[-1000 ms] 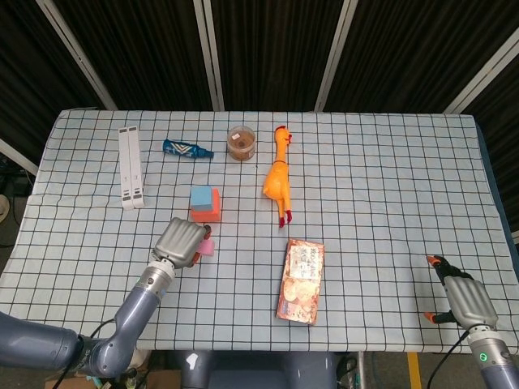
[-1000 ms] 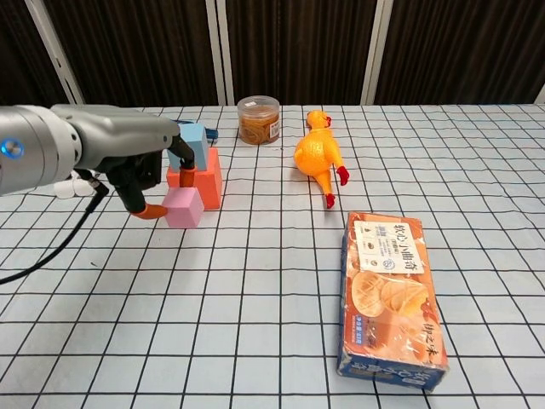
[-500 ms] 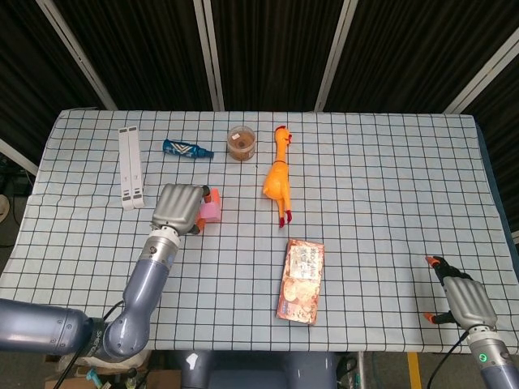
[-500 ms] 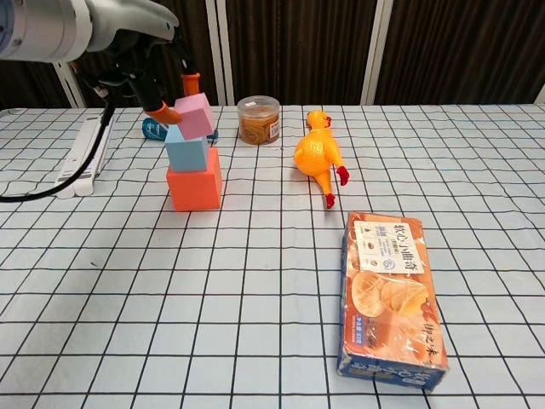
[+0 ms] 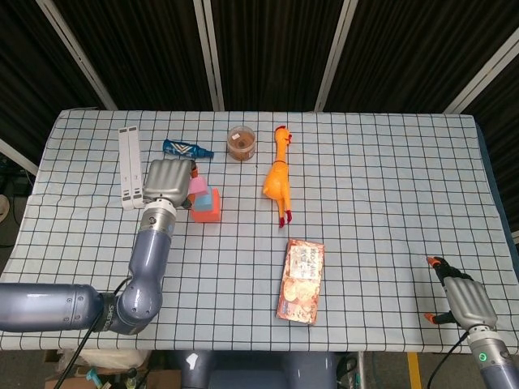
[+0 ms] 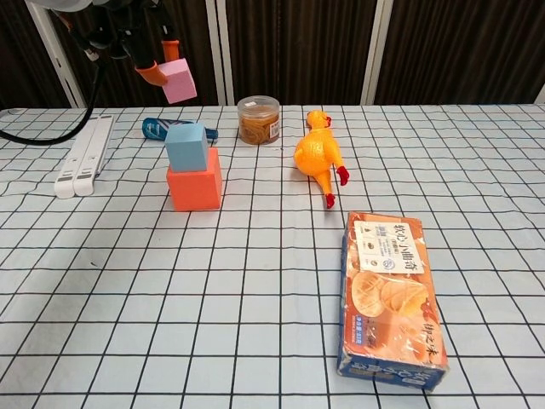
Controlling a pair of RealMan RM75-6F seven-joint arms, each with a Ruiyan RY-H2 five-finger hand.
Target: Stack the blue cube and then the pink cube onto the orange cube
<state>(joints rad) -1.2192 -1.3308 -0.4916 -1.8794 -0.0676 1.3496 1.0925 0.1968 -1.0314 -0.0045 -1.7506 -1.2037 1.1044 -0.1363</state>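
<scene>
On the checkered table (image 5: 381, 186), toward the robot's left, the blue cube (image 6: 186, 146) sits on top of the orange cube (image 6: 194, 187), two-high stack. Blue cube is slightly offset toward the left edge of the orange one in the chest view.

Left hand (image 5: 166, 182) is raised above the stack and grasps the pink cube (image 6: 178, 80) between its fingertips (image 6: 154, 72). Pink cube is in the air, tilted, above and slightly left of the blue cube, not touching it. In the head view the pink cube (image 5: 197, 185) shows just beside the hand, partly over the stack.

Right hand (image 5: 464, 300) is low at the near right corner of the table, fingers spread apart, holding nothing.

Containers: small round clear jar (image 6: 259, 119) with lid, upright at the far side, brownish contents inside; exactly what they are cannot be told. Printed snack box (image 6: 392, 294) lies flat, closed, near the front; contents not visible.

Other items: rubber chicken (image 6: 318, 156) lying between jar and box; blue wrapped item (image 5: 186, 148) behind the stack; white two-bar object (image 5: 130, 166) at far left.
</scene>
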